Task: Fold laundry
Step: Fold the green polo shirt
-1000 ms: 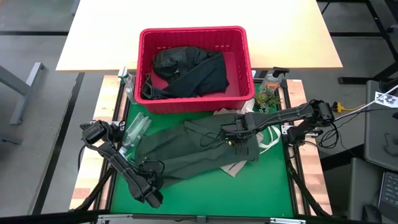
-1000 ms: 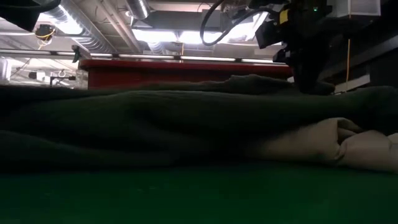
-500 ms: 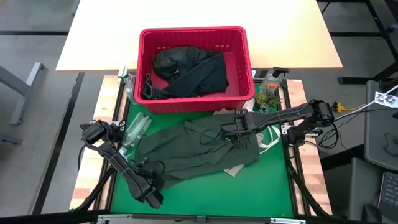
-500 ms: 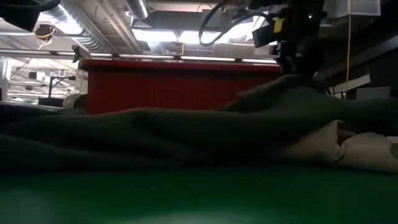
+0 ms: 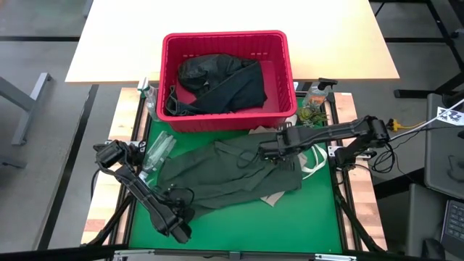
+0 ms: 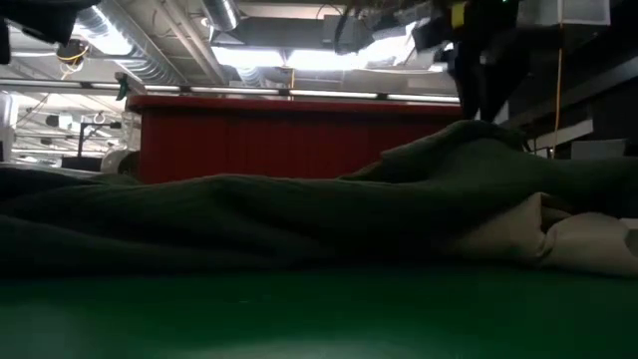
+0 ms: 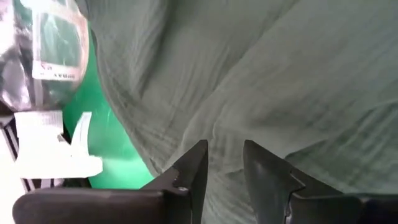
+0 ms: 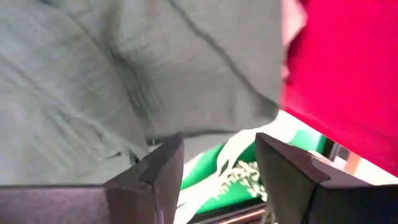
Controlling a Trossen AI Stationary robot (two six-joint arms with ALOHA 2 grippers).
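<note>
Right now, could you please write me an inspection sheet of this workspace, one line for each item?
Surface: green mat, partly covered by cloth.
Job's things: olive-green shirt spread crumpled on the mat; tan garment under its right edge; black garments in the red basket.
Clutter: clear plastic bottle at the mat's left edge; spray bottle right of the basket.
Grippers: left gripper open over the shirt's near-left edge; right gripper open above the shirt's far-right part.
Cables: cable beside the right arm.
Surroundings: pale table behind the basket.

Cream tan cloth [image 5: 274, 196] mostly hidden under rumpled olive-green shirt [image 5: 217, 177], black garments [image 5: 221, 83] partly hidden by red slatted plastic basket [image 5: 283, 72] walls
</note>
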